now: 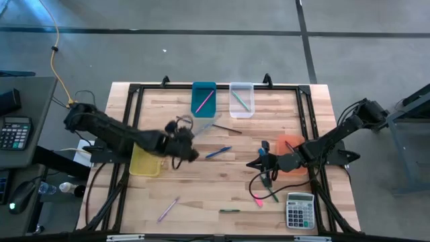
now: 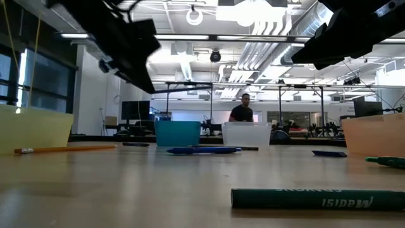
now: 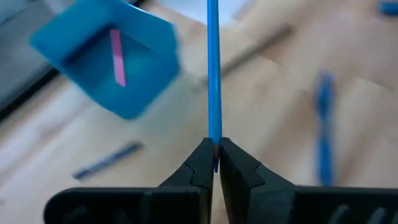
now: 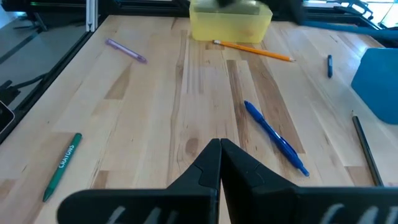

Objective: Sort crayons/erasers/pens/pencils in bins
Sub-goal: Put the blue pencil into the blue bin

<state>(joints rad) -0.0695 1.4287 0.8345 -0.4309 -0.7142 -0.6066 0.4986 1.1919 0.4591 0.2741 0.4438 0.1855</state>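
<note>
My left gripper [image 1: 190,136] hovers over the table's middle left, between the yellow bin [image 1: 146,162] and the teal bin [image 1: 203,98], shut on a thin blue stick [image 3: 212,68]. The teal bin [image 3: 112,62] holds a pink stick [image 3: 116,56]. A green stick lies in the clear bin [image 1: 241,99]. My right gripper [image 1: 250,164] hangs shut and empty beside the orange bin [image 1: 291,149]. A blue pen [image 1: 218,152] lies flat on the wood between the two grippers. A pink eraser shows left of the calculator. My left gripper pinches the blue stick by its near end [image 3: 214,142] between its two fingertips. The stick runs straight out ahead, along the fingers, which slant down toward the table. It is lifted clear of the wood.
An orange pencil [image 4: 252,51] lies by the yellow bin [image 4: 230,22]. A purple crayon [image 1: 168,209] and a green crayon [image 1: 229,210] lie near the front edge. A calculator [image 1: 300,210] sits front right, with a pink eraser and a green stick beside it. A dark pencil [image 1: 215,126] lies near the teal bin.
</note>
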